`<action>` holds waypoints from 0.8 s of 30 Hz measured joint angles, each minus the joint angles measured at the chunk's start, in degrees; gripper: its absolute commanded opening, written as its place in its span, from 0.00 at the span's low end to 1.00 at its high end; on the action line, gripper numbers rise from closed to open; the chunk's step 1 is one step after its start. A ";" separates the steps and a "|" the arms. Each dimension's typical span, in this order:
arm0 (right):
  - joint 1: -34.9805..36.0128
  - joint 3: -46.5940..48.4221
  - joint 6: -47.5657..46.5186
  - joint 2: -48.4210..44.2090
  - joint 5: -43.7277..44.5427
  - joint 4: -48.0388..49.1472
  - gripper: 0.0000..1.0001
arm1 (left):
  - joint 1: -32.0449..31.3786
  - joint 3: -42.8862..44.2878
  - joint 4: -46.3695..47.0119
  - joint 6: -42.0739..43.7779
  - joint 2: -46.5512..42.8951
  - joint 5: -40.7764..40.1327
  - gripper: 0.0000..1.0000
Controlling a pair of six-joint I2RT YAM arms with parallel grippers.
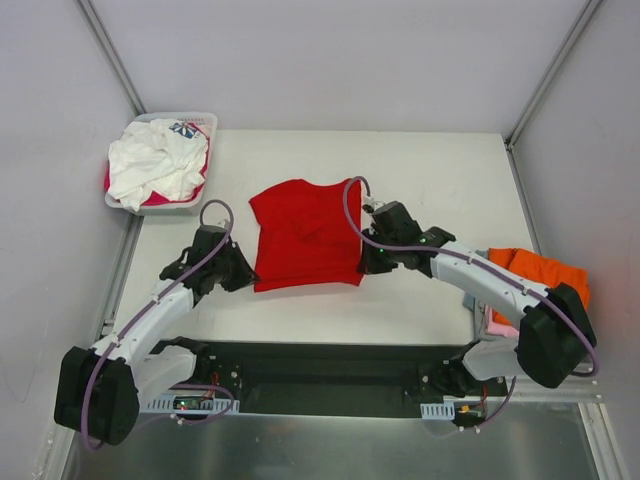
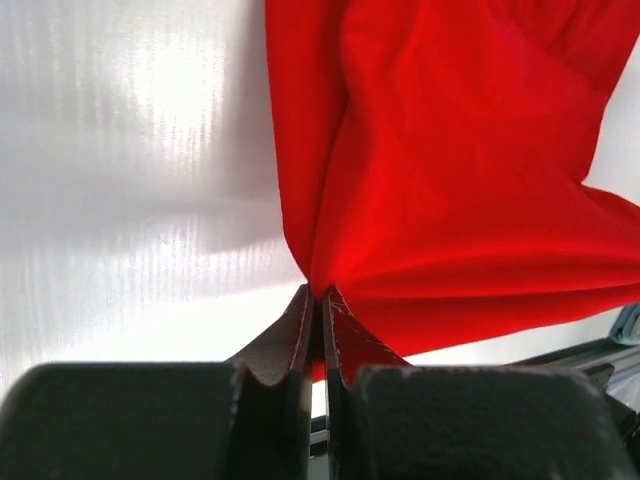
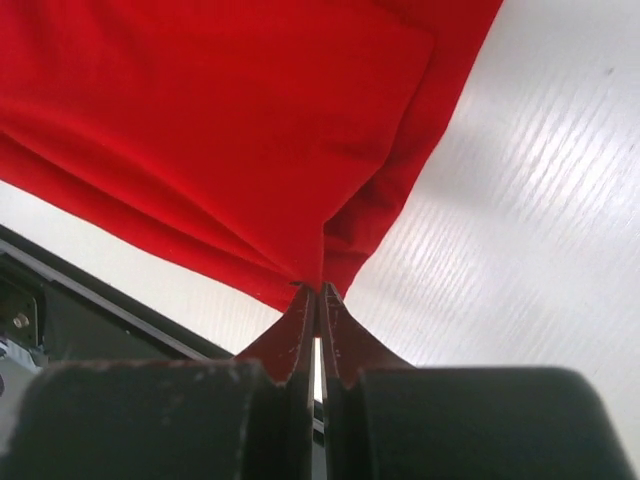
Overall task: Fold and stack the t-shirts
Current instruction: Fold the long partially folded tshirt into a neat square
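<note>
Far to the left of the red t-shirt (image 1: 305,235) and behind it, a white basket (image 1: 203,120) holds a crumpled white t-shirt (image 1: 155,165). The left gripper (image 1: 245,278) is pinched tight on the red t-shirt's near-left corner. The right gripper (image 1: 366,262) is clamped on its near-right corner. Well to its right sits an orange t-shirt (image 1: 540,270), possibly atop a pink one.

right tool (image 3: 317,292) pinches a bunched edge of the red t-shirt (image 3: 230,130) over the white table (image 3: 520,220).
</note>
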 measured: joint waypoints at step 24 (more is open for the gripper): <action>-10.19 35.85 -3.82 31.26 10.38 4.87 0.01 | 0.20 51.19 -2.12 4.61 44.39 -14.64 0.00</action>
